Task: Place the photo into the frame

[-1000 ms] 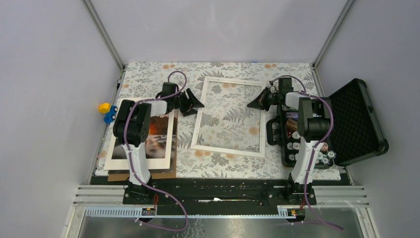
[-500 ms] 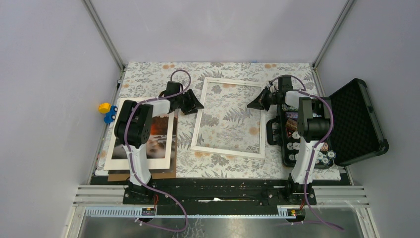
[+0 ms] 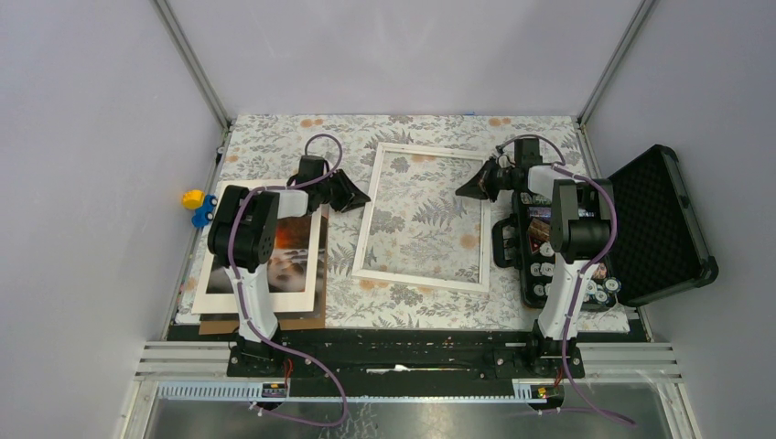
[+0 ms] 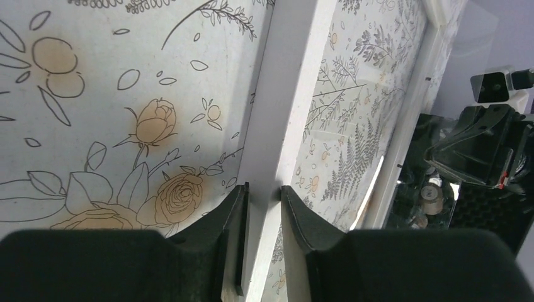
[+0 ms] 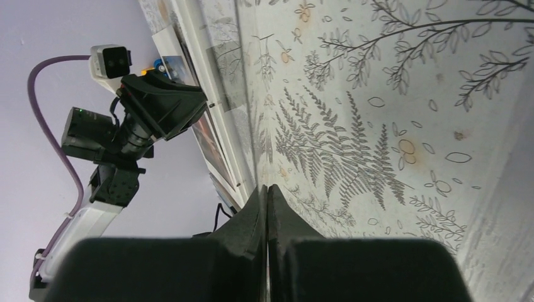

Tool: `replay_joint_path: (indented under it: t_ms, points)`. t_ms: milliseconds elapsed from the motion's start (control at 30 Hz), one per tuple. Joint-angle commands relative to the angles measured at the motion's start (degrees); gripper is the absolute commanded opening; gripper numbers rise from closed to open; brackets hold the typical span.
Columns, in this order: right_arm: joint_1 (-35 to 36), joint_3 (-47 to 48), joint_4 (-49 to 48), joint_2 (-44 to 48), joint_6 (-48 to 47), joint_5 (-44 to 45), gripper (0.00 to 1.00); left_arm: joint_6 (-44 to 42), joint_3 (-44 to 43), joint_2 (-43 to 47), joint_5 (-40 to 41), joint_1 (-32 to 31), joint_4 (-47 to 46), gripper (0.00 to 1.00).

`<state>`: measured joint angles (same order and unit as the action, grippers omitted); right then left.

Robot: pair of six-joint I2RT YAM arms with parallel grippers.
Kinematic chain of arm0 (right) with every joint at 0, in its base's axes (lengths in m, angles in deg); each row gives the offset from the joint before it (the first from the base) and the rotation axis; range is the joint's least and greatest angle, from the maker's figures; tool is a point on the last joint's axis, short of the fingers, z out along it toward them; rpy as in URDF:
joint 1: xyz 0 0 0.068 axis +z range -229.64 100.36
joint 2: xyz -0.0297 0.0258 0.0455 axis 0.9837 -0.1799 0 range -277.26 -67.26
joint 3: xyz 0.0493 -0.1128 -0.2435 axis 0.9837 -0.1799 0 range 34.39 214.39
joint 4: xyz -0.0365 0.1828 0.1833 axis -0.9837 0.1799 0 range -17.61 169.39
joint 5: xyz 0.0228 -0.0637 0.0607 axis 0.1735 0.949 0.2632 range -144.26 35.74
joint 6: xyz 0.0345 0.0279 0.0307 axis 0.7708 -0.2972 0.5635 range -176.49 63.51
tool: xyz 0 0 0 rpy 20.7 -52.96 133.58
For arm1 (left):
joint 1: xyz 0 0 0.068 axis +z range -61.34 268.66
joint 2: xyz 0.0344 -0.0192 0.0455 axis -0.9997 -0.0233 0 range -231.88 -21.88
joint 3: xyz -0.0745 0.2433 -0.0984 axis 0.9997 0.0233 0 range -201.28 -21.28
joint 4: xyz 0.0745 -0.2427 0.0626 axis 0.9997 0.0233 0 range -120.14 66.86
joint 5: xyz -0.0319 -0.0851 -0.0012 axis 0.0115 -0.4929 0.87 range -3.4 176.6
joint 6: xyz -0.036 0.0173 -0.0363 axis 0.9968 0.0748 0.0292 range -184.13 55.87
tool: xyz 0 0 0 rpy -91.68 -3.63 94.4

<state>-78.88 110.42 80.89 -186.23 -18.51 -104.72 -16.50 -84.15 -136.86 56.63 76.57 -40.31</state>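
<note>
The white frame [image 3: 364, 229] lies flat mid-table, the flowered cloth showing through it. My left gripper [image 3: 364, 194] is at its left edge. In the left wrist view the jaws [image 4: 262, 187] stand a little apart with the frame's white bar [image 4: 289, 94] between them, touching both. My right gripper [image 3: 460, 192] is shut and empty, its tip just inside the frame's right edge, low over the see-through middle [image 5: 267, 187]. The photo [image 3: 293, 251], dark with an orange glow, lies at the left under a white mat [image 3: 220, 293], partly hidden by my left arm.
A brown board [image 3: 215, 325] sticks out under the mat. An open black case [image 3: 659, 224] with small round items stands at the right edge beside my right arm. A yellow and blue toy [image 3: 195, 206] sits off the cloth at the left.
My left arm has shifted slightly to the left and its wrist has turned a little. My right gripper has edged slightly farther away. The frame and photo have not moved.
</note>
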Motion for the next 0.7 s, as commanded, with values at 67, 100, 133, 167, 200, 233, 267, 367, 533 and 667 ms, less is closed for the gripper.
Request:
replay_joint_path:
  t_ms: [67,100,133,167,200,233,267,367,533,667]
  points:
    - [2.1,-0.1,-3.8,4.1,3.2,-7.4,0.0,1.4,1.2,-2.2,0.3,0.3,-0.9,0.25]
    - [2.3,-0.4,-4.4,4.4,3.6,-7.6,0.0,1.4,1.2,-2.3,0.3,0.3,-0.9,0.25]
    - [2.4,-0.6,-4.3,4.6,3.6,-7.3,0.0,1.4,1.2,-2.4,0.4,0.3,-0.9,0.25]
    - [2.4,-0.7,-4.3,4.6,3.6,-7.3,0.0,1.4,1.2,-2.5,0.3,0.3,-0.8,0.25]
    - [2.5,-0.8,-4.3,4.5,3.7,-7.5,0.0,1.4,1.0,-2.6,0.3,0.3,-0.7,0.25]
    - [2.5,-1.0,-4.4,4.5,3.7,-7.7,0.0,1.4,0.9,-2.8,0.2,0.3,-0.5,0.25]
    - [2.5,-1.2,-4.3,4.5,3.6,-7.5,0.0,1.4,0.8,-3.0,0.1,0.3,-0.2,0.25]
    - [2.5,-1.3,-2.4,3.9,2.6,-5.4,0.0,1.5,0.6,-3.3,-0.1,0.3,0.0,0.25]
    - [2.5,-1.1,0.5,2.2,0.1,-3.5,0.0,1.5,0.5,-3.4,-0.2,0.4,0.2,0.25]
    - [2.5,-0.2,1.3,0.9,-0.5,-3.4,0.03,1.7,0.5,-3.4,-0.3,0.3,0.2,0.25]
